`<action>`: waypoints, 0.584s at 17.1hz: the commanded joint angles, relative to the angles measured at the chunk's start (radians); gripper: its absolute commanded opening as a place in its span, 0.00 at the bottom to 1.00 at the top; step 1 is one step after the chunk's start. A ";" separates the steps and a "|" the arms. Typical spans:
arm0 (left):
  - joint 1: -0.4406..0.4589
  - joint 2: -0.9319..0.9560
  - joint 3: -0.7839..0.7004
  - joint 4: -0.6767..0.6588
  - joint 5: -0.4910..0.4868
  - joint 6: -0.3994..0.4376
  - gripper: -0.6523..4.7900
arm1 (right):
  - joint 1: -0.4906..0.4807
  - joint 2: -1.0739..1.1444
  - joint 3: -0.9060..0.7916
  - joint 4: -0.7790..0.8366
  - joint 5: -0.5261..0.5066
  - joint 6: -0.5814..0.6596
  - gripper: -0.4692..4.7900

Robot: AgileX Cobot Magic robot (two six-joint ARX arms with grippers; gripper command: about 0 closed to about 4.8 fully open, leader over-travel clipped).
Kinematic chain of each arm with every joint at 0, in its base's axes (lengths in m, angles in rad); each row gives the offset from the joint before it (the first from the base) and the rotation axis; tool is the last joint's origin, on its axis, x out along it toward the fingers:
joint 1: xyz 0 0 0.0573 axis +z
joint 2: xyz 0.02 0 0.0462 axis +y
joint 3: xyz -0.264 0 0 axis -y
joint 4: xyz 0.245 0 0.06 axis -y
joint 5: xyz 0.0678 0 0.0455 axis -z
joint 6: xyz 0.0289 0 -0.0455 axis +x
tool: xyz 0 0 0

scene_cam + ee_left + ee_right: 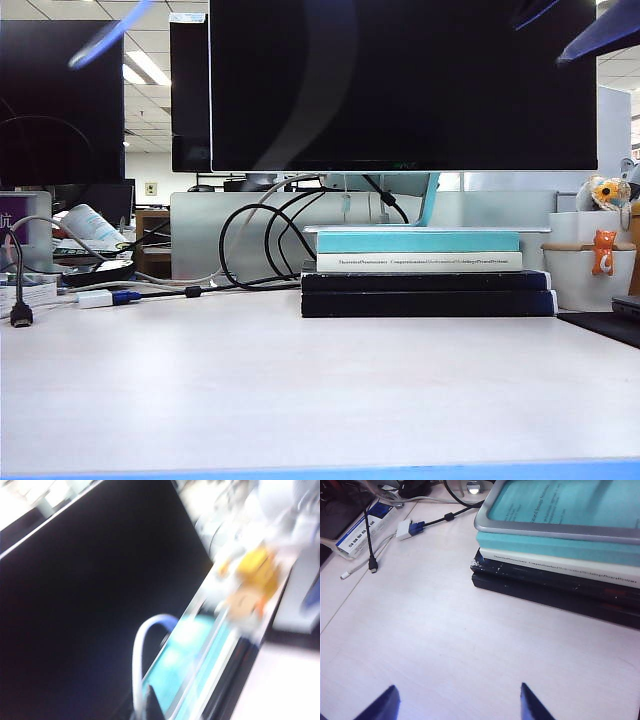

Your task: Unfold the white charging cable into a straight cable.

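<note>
- We see the left gripper [150, 707] raised in front of the dark monitor [400, 85]. Its wrist view is heavily blurred, and only one dark finger shows at the edge of that view.
- Its jaws are clenched. The white charging cable [140, 650] rises from them in a narrow arch, so we read the cable as pinched there and lifted clear of the counter [300, 390].
- In the exterior view a faint pale arc crosses the monitor screen. It is too smeared for us to say whether it is the same cord.
- The right gripper [457, 702] hangs over the bare counter, on the near side of the stack of books [430, 290]. Its jaws are spread wide, with nothing between them.
- The books support the monitor's stand at the middle of the counter's far side, two black volumes under a white and a teal one.
- At the far left lies a white adapter block [95, 298] with a blue plug, beside black leads looping behind the monitor.
- Blurred dark shapes in the exterior view's upper right corner are all it shows of the two arms.
</note>
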 commanded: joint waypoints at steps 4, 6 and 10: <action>-0.116 0.210 0.010 -0.121 -0.153 0.195 0.11 | 0.000 -0.003 -0.005 -0.051 -0.022 -0.019 0.68; -0.124 0.210 0.010 -0.211 0.053 0.193 0.11 | 0.000 -0.003 -0.005 -0.050 -0.021 -0.019 0.68; -0.142 0.222 0.010 0.050 -0.244 0.110 0.11 | 0.000 -0.003 -0.005 -0.043 -0.021 -0.019 0.68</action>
